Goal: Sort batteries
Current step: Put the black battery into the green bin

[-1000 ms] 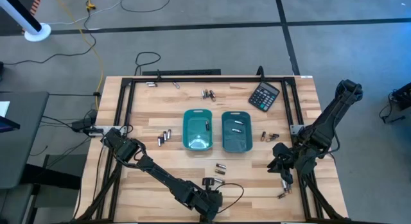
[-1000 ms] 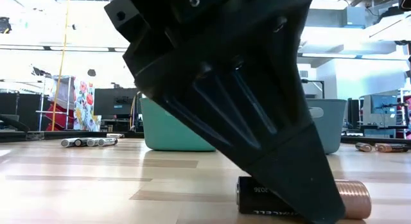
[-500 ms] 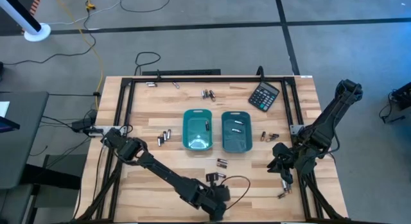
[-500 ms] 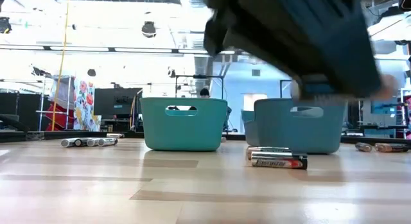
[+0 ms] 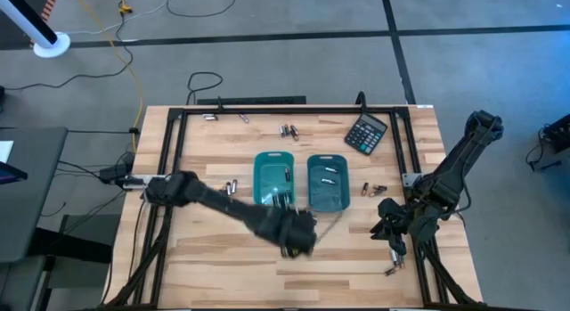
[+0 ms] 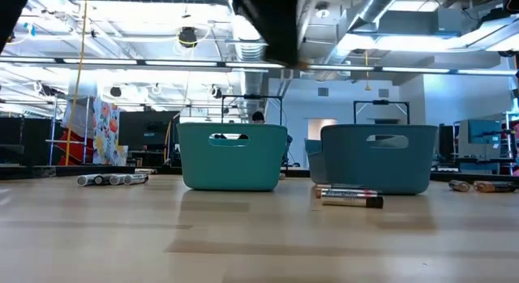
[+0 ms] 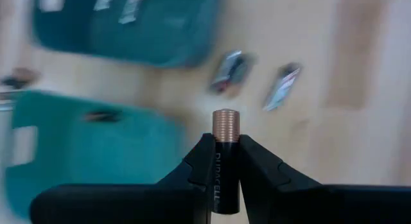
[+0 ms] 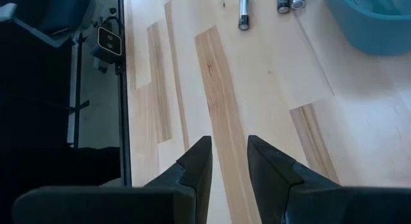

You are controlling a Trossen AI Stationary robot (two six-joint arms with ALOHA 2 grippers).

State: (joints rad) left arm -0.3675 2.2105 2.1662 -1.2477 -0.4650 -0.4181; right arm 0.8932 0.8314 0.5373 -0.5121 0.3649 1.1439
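My left gripper [image 5: 298, 233] hovers over the table just near the two teal trays [image 5: 273, 179] [image 5: 327, 182], shut on a black battery with a coppery end [image 7: 225, 156]. In the low view only a dark part of it [image 6: 268, 23] shows, at the top. Three loose batteries [image 6: 349, 198] lie on the wood in front of the right tray [image 6: 377, 157]. The left tray holds one battery, the right tray two. My right gripper [image 5: 385, 229] waits by the table's right edge, open [image 8: 229, 160] over bare wood. My left gripper pinches the battery's dark body [image 7: 224, 176] between its two fingers. The battery lies along the fingers, and its coppery end [image 7: 225, 124] sticks out past the fingertips. It is lifted clear of the table, above the wood and the tray rims.
More batteries lie in small groups: left of the trays [image 5: 230, 188], at the far side [image 5: 287, 130], right of the trays [image 5: 374, 190] and near the right corner [image 5: 390, 270]. A black calculator [image 5: 366, 133] sits far right. A black frame [image 5: 169, 151] borders the table.
My left gripper has risen from the table's near edge with the coppery-ended battery, which lay on the wood a second ago. It has moved up and toward the trays, leaving most of the low view.
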